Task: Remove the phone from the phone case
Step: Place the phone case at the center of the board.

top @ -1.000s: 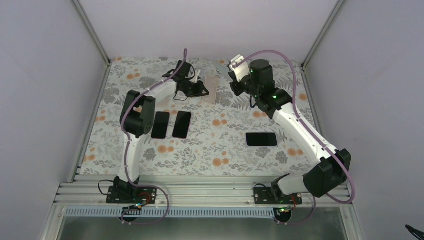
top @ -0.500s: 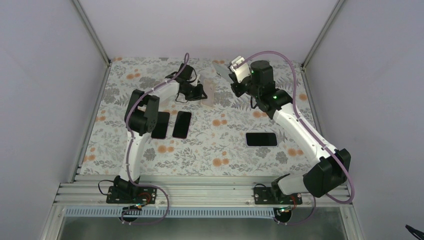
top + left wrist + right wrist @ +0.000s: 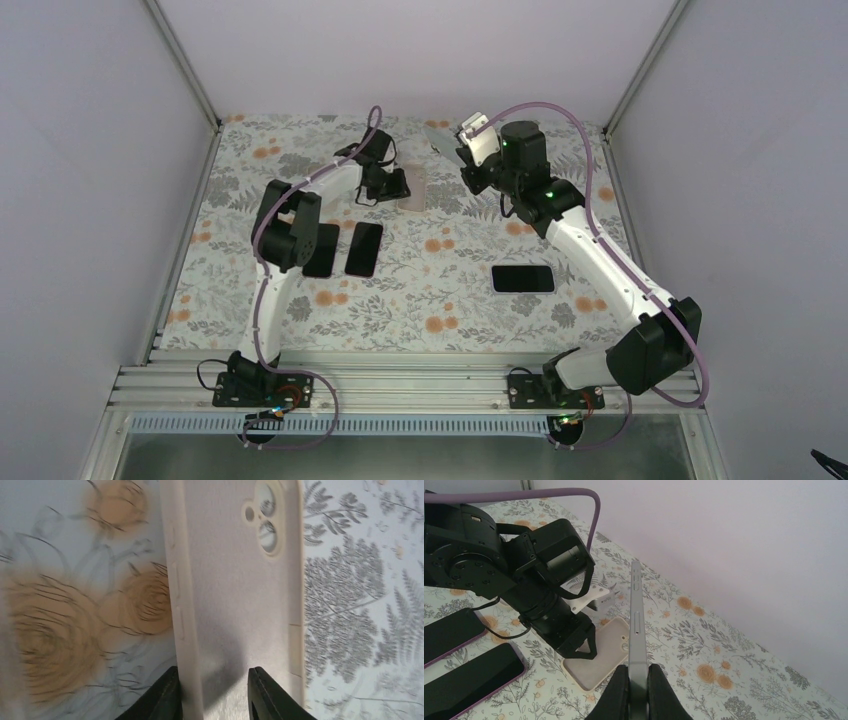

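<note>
1. The right fingers [image 3: 620, 697] are closed tight on the phone [image 3: 636, 630] and pinch its lower end.
2. The phone stands on edge in that grip, raised off the tabletop [image 3: 450, 310]. Its thin side with the buttons is turned toward the right wrist camera.
3. In the top view the phone hangs in the air near the back of the tabletop. It is out of the case [image 3: 240, 595], a little to the right of it, and not touching it.
4. The case is pale beige and lies flat on the flowered tabletop. Its camera cut-out is at the end far from the left fingers [image 3: 167, 700].
5. The left fingers are parted a little and sit low over the near end of the case.
6. They straddle one long side wall of the case, one finger outside the rim and the other over the flat of the case.
7. The gap between them is wider than that wall, so they pinch nothing. I cannot tell whether the tips touch the case.
8. Two dark phones [image 3: 342, 249] lie side by side on the tabletop next to the left arm's elbow [image 3: 285, 230].
9. A third dark phone [image 3: 522, 278] lies crosswise on its own, right of centre and well apart from the case.
</note>
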`<state>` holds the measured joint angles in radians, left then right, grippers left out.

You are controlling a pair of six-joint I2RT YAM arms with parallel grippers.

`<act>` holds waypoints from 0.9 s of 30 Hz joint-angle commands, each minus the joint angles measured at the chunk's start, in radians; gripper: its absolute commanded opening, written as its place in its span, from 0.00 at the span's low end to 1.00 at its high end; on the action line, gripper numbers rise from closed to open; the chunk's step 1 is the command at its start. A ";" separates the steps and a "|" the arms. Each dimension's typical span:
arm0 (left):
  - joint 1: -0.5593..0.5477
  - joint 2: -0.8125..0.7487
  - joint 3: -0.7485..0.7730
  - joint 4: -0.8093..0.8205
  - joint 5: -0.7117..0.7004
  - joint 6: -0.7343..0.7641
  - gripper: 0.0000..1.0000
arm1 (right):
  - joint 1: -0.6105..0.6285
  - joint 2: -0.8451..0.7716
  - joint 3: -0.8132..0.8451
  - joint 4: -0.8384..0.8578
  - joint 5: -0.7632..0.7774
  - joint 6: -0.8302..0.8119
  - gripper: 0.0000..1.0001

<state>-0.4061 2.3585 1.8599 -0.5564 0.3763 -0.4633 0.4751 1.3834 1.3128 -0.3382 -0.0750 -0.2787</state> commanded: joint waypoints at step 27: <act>0.041 -0.639 -0.134 0.046 -0.109 0.134 0.77 | 0.019 -0.001 0.131 0.027 0.011 -0.123 0.04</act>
<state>-0.3912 1.7618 1.7790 -0.5243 0.2024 -0.3408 0.4778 1.3838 1.3701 -0.3706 -0.0811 -0.3538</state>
